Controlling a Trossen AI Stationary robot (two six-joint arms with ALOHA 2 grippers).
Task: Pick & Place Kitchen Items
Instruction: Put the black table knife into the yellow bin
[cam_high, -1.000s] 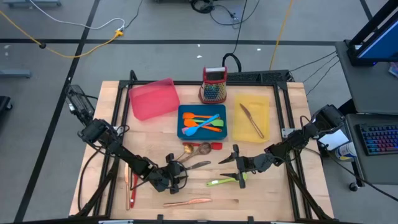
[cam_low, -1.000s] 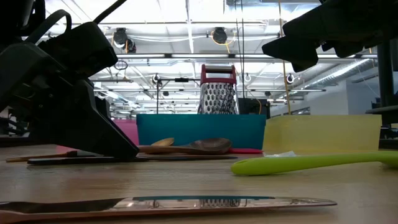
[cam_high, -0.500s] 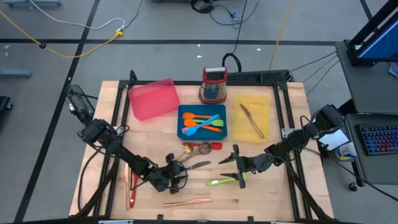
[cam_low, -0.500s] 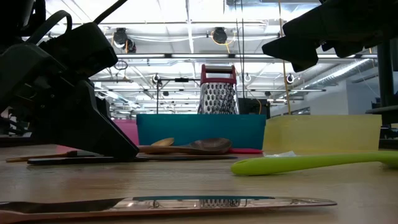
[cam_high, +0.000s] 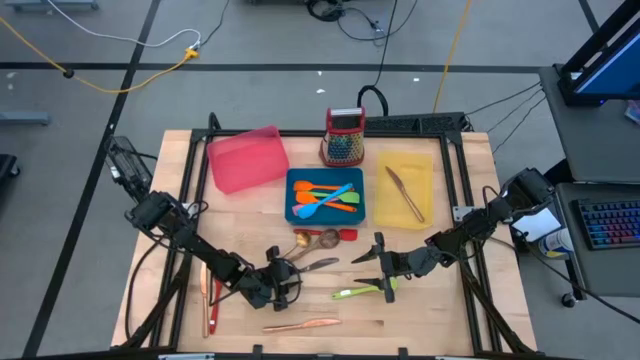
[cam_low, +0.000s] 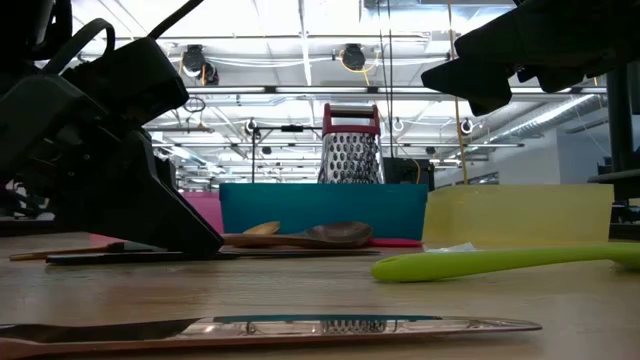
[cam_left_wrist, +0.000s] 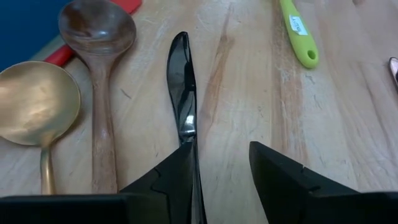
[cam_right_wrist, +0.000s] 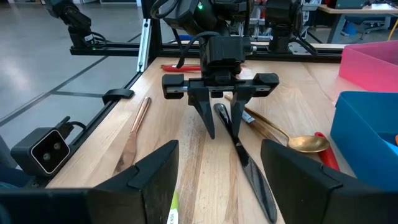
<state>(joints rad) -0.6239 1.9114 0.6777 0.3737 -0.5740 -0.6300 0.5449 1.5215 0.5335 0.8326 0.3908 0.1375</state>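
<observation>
A steel knife (cam_left_wrist: 182, 93) lies flat on the wooden table, blade toward the blue tray. My left gripper (cam_left_wrist: 221, 177) is down at the table and open, one finger on each side of the knife's handle (cam_right_wrist: 219, 112). One finger (cam_left_wrist: 177, 177) stands right beside the handle; I cannot tell whether it touches. My right gripper (cam_high: 372, 262) hangs open above the table beside a green utensil (cam_high: 358, 292), touching nothing. A wooden spoon (cam_left_wrist: 99, 74) and a gold spoon (cam_left_wrist: 34, 102) lie next to the knife. A copper knife (cam_high: 300, 324) lies near the front edge.
At the back stand a pink tray (cam_high: 247, 158), a blue tray (cam_high: 297, 212) holding orange and blue utensils, a yellow tray (cam_high: 425, 165) holding one utensil, and a red-topped grater (cam_high: 344, 137). Red and orange utensils (cam_high: 210, 295) lie at the table's left.
</observation>
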